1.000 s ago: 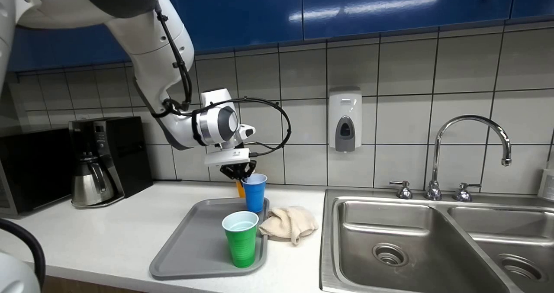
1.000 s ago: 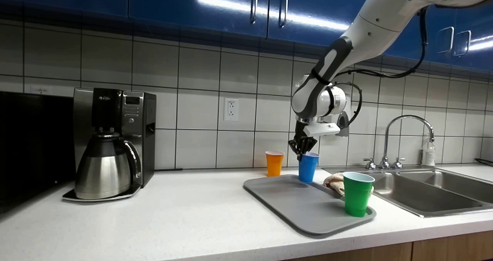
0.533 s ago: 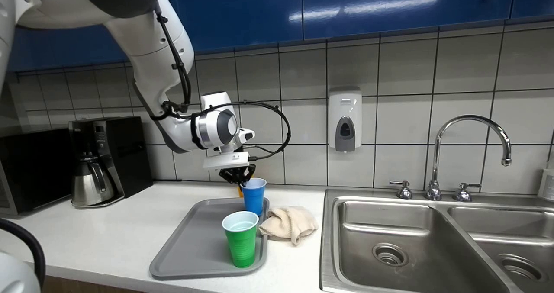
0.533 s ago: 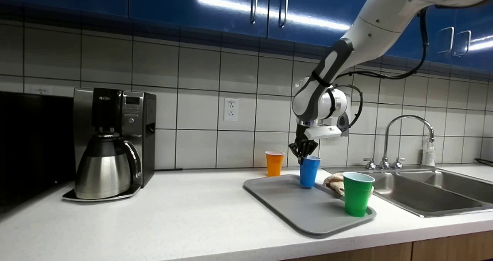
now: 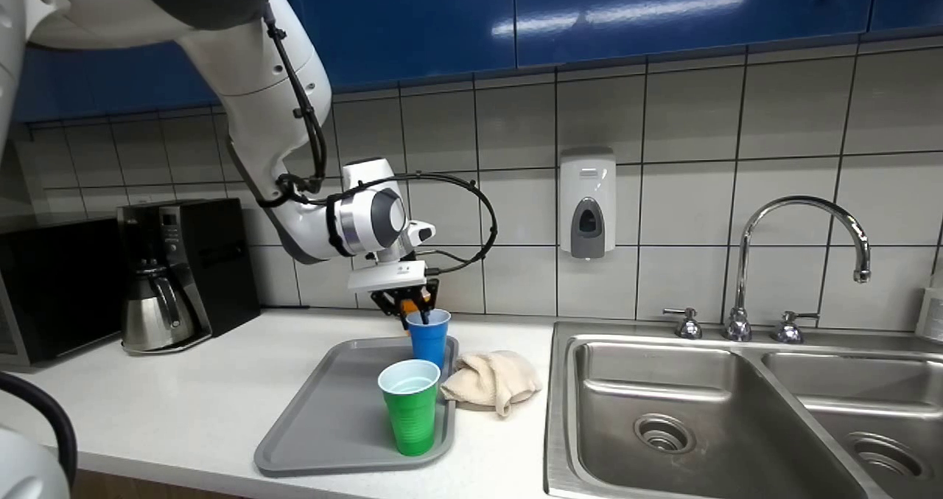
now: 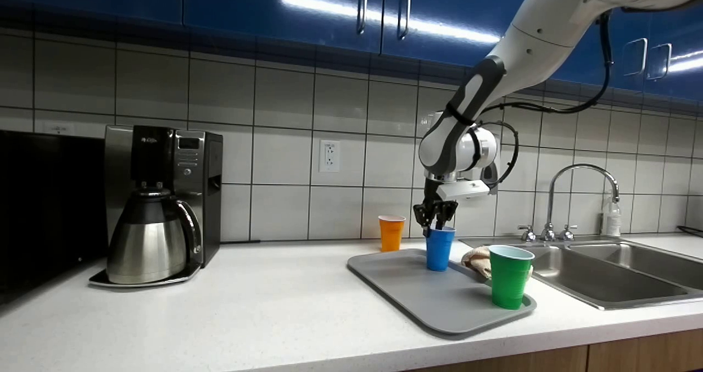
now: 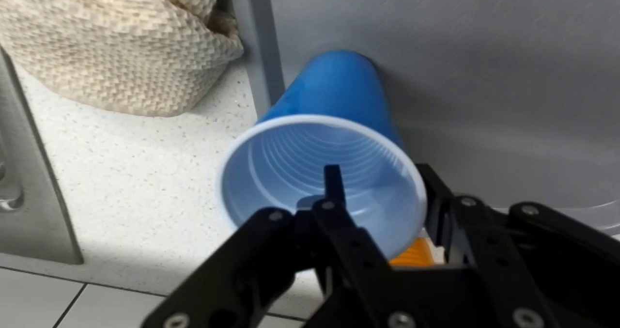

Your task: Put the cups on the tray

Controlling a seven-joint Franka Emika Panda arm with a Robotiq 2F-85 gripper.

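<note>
The blue cup (image 5: 429,346) stands upright on the grey tray (image 5: 324,410), near its back corner by the cloth. The blue cup also shows in an exterior view (image 6: 440,251) and in the wrist view (image 7: 339,88). My gripper (image 7: 380,174) is open at the cup's rim. One finger is inside the cup and the other is outside the wall, with a gap between them. The green cup (image 6: 509,278) stands on the tray's front corner. The orange cup (image 6: 391,234) stands on the counter behind the tray; the gripper partly hides it in an exterior view (image 5: 408,307).
A beige cloth (image 5: 492,381) lies beside the tray, between it and the steel sink (image 5: 558,410). A coffee maker (image 6: 189,157) with its pot (image 6: 148,251) stands on the counter. The tiled wall (image 6: 285,212) is close behind.
The gripper has lowered the blue cup and brought it slightly forward onto the tray. Its fingers have spread apart in the last half second. The green and orange cups have not moved.
</note>
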